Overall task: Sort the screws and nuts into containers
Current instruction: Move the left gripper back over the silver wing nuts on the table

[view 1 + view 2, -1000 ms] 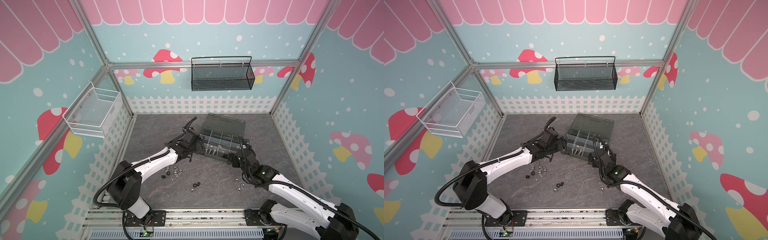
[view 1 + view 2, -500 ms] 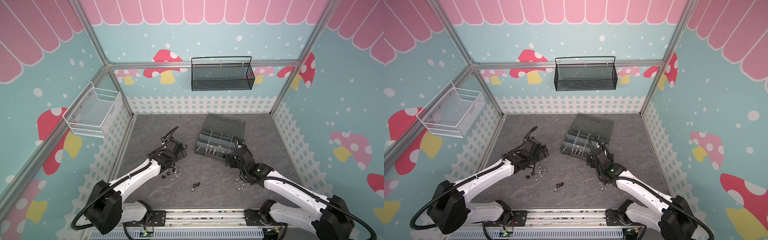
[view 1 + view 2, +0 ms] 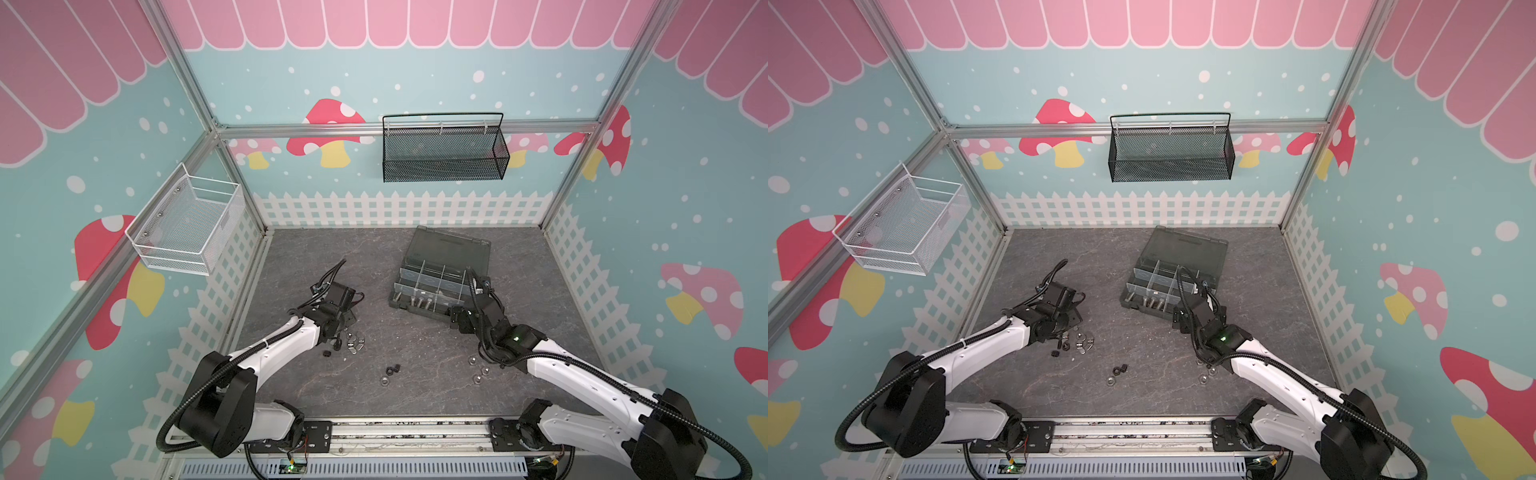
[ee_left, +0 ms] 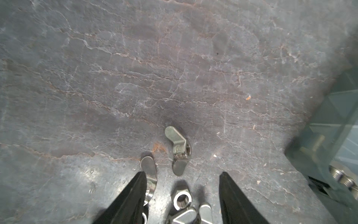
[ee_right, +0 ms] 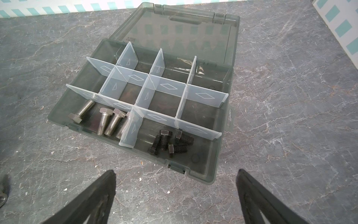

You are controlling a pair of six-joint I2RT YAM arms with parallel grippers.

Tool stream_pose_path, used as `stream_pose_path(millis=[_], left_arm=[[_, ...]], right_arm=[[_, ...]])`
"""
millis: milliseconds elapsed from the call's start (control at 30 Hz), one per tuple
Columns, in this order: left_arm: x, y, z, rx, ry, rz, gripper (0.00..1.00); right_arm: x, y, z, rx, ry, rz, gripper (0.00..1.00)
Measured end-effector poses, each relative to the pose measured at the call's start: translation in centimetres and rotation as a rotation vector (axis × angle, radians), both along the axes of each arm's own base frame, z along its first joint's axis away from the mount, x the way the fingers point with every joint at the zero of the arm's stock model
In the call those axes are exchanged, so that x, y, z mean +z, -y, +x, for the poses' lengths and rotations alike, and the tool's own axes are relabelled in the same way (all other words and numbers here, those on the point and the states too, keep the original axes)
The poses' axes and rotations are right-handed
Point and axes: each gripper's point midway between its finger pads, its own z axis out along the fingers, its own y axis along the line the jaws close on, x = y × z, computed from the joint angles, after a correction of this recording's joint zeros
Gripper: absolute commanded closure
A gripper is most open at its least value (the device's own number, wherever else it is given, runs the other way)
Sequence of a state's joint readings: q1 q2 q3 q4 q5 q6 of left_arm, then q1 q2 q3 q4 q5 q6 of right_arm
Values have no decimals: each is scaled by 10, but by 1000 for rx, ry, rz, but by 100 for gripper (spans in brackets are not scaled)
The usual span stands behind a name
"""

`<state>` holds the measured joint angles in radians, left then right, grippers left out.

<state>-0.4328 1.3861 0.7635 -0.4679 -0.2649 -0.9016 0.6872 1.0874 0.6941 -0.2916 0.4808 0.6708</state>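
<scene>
The dark grey organiser box (image 5: 217, 155) lies open with its lid back, right of centre in both top views (image 3: 449, 249). Of its containers, one front one holds several silver screws (image 5: 108, 124) and the one beside it several black screws (image 5: 168, 141). My left gripper (image 4: 182, 172) is open low over a cluster of silver nuts (image 3: 353, 343). A hex nut (image 4: 182, 200) lies between its fingers, untouched, and wing nuts (image 4: 179, 149) lie around it. My right gripper (image 5: 175, 171) stands wide open and holds nothing, just in front of the box.
Black nuts (image 3: 392, 369) lie mid-floor and silver nuts (image 3: 478, 370) beside the right arm. A black mesh basket (image 3: 442, 153) hangs on the back wall and a white wire basket (image 3: 187, 224) on the left wall.
My left arm has drawn back from the box to the nut cluster on the left, and its jaws have narrowed. The right gripper has barely moved, still wide open.
</scene>
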Motion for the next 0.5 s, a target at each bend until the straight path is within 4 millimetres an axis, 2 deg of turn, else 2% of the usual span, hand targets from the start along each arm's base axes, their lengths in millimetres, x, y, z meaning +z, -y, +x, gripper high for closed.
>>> stream_pose_path(millis=[200, 500], left_arm=[[-21, 3, 2, -3, -53, 3, 50], [-36, 7, 10, -7, -79, -5, 54]], right_arm=[[0, 0, 0, -2, 0, -2, 2], [0, 4, 0, -16, 3, -17, 2]])
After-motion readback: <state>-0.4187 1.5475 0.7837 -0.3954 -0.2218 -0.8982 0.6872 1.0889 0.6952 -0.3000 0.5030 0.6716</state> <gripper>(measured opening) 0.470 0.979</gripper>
